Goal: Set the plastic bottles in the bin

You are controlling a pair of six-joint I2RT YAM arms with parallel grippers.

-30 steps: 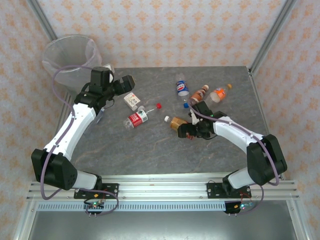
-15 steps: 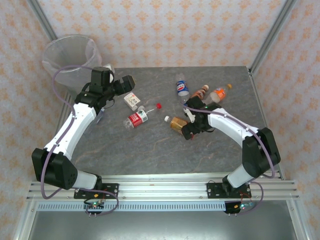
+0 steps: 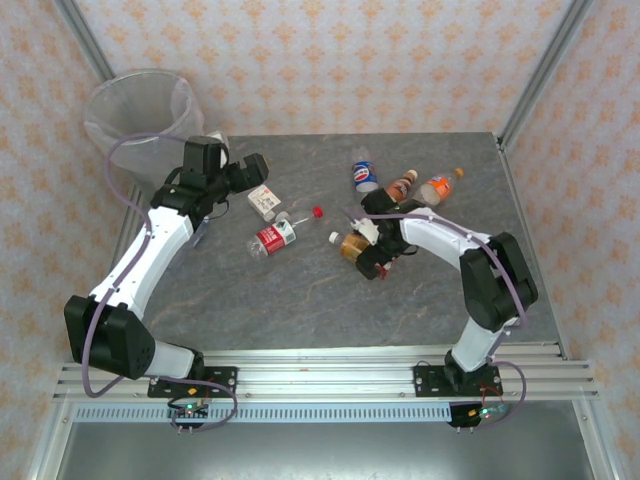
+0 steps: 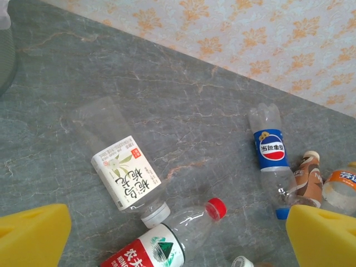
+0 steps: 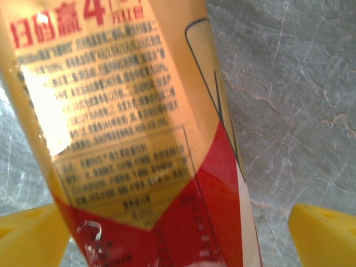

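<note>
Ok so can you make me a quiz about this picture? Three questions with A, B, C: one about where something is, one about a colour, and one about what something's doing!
1. Where is the bin?
A. at the far left
B. at the far right
C. between the arms' bases

2. What colour is the cap on the red-labelled bottle?
A. blue
B. green
C. red

3. The left tool is:
A. shut on a bottle
B. open and empty
C. inside the bin

Answers:
1 A: the top view shows it just beyond the far left corner of the table.
2 C: the left wrist view shows a red cap.
3 B: its yellow fingers stand wide apart, gripping nothing.
</note>
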